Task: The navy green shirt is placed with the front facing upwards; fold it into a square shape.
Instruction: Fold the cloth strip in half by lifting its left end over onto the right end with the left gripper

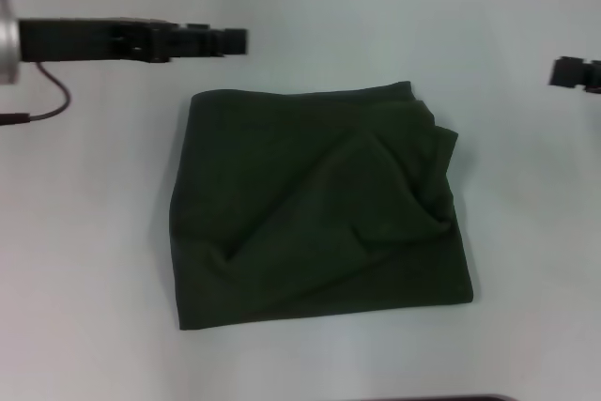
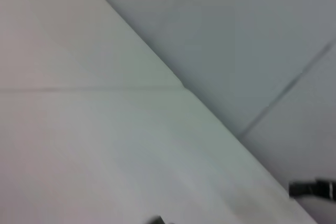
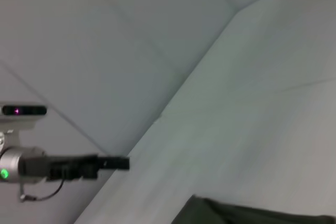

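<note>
While both arms hang off to the sides, the navy green shirt (image 1: pixel 315 208) lies folded into a rough, wrinkled square on the white table (image 1: pixel 526 232), between the left end effector (image 1: pixel 230 40) and the right end effector (image 1: pixel 563 72), touching neither. Whether either end effector is released or clenched, I cannot tell.

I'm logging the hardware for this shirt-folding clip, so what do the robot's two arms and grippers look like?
The left gripper is a long black, boxy assembly on a silver-grey cylindrical wrist, with a thin dark cable looping beneath it. The right wrist view shows a small green light on that silver section. Of the right gripper only a short black, blocky tip shows at the picture's edge.
</note>
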Controlling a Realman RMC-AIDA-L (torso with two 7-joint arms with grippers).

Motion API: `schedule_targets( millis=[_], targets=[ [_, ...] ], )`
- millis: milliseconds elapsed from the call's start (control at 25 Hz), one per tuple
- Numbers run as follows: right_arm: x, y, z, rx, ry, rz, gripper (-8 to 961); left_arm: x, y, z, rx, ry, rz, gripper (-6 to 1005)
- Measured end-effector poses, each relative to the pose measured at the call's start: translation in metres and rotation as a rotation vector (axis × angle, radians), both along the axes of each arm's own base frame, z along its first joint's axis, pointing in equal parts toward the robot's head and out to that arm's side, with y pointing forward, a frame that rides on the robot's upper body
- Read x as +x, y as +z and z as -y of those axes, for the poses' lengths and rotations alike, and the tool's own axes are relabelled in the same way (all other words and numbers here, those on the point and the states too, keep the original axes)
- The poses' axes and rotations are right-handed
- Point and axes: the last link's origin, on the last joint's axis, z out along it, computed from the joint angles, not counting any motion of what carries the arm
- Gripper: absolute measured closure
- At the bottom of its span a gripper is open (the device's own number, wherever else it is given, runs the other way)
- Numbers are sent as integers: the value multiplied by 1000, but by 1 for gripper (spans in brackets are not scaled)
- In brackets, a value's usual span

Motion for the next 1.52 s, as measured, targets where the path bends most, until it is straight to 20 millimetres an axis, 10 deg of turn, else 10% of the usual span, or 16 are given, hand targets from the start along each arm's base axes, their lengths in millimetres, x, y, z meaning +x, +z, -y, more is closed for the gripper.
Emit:
schedule_targets(
  millis=[600, 1520],
  targets=[
    [-45, -70, -24, -210, 140, 83, 41, -28, 12, 12, 107, 26, 79, 173],
    [-55, -125, -38, -240, 116, 197, 41, -27, 3, 15, 83, 26, 119, 172]
  ],
)
